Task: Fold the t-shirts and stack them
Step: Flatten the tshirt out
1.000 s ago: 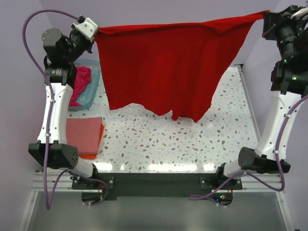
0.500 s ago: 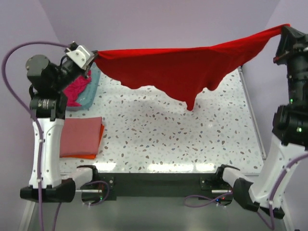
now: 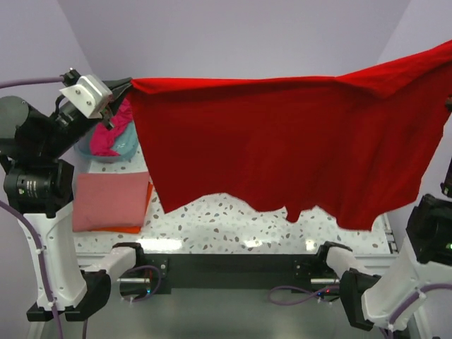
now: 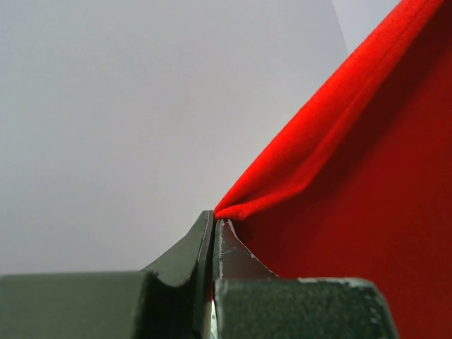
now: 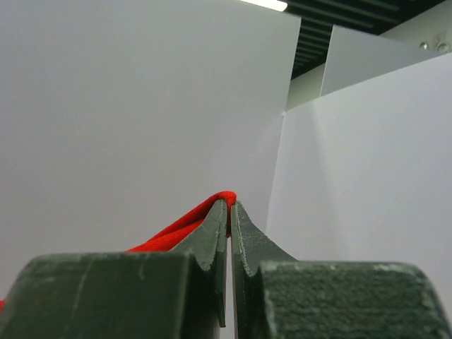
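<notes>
A bright red t-shirt [image 3: 282, 148] hangs spread wide in the air, stretched between both grippers and hiding most of the table. My left gripper [image 3: 126, 86] is shut on its upper left corner; in the left wrist view the jaws [image 4: 214, 217] pinch a fold of the red cloth [image 4: 353, 176]. The right gripper is past the right edge of the top view. In the right wrist view it [image 5: 230, 203] is shut on the red cloth [image 5: 183, 226]. A folded salmon-pink tee [image 3: 109, 200] lies on an orange one [image 3: 131, 228] at the left. A magenta tee [image 3: 113, 131] sits bunched in the tub.
The teal plastic tub [image 3: 133, 145] stands at the back left, behind the folded stack. The speckled table [image 3: 233, 219] shows below the shirt's hem and to its left. The right arm's links [image 3: 434, 233] rise at the right edge. Lilac walls enclose the back and sides.
Both arms have raised the red shirt and drawn it toward the camera. The shirt went from a sagging band to a wide hanging sheet. Both grips are unchanged.
</notes>
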{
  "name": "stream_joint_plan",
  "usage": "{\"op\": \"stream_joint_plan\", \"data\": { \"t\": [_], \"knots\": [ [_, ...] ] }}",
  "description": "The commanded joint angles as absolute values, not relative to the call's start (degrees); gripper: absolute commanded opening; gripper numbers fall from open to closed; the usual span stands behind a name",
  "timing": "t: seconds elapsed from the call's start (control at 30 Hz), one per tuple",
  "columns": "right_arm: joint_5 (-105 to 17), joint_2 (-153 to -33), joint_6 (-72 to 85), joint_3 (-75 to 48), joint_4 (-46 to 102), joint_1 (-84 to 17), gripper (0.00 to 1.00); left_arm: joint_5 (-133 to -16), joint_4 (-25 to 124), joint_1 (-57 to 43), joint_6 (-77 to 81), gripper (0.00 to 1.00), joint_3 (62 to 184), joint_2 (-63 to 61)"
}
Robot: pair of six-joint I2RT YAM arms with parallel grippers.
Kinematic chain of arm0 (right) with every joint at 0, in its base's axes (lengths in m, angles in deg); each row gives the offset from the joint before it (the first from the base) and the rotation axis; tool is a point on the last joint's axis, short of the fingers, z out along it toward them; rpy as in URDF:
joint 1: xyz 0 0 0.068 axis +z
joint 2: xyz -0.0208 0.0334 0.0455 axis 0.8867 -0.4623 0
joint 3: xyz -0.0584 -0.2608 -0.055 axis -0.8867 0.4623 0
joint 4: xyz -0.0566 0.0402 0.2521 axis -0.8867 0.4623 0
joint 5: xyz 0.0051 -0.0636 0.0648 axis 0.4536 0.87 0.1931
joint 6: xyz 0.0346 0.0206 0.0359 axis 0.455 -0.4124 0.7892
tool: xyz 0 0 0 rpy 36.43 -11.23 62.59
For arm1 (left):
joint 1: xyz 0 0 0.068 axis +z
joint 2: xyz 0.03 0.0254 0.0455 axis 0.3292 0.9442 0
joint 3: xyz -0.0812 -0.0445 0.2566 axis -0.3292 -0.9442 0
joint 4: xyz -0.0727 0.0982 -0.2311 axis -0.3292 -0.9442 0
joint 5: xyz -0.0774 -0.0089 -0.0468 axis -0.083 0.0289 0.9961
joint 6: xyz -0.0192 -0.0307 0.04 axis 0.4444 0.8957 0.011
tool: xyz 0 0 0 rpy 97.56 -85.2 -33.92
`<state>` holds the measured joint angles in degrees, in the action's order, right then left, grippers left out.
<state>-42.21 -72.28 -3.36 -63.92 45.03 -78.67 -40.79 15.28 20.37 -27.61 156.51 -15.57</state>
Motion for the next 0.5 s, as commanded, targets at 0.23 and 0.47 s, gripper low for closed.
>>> {"op": "stream_joint_plan", "data": {
  "t": [0.23, 0.47],
  "knots": [
    [-56.6, -85.0, 1.0, -42.7, 42.6, -77.8, 0.00, -43.0, 2.0, 21.2, -32.1, 0.00, 149.3, -1.3],
    [-51.2, -99.5, -10.0, -29.6, 39.7, -68.1, 0.00, -47.5, 10.3, 18.2, -30.5, 0.02, 141.9, 15.2]
  ]
}}
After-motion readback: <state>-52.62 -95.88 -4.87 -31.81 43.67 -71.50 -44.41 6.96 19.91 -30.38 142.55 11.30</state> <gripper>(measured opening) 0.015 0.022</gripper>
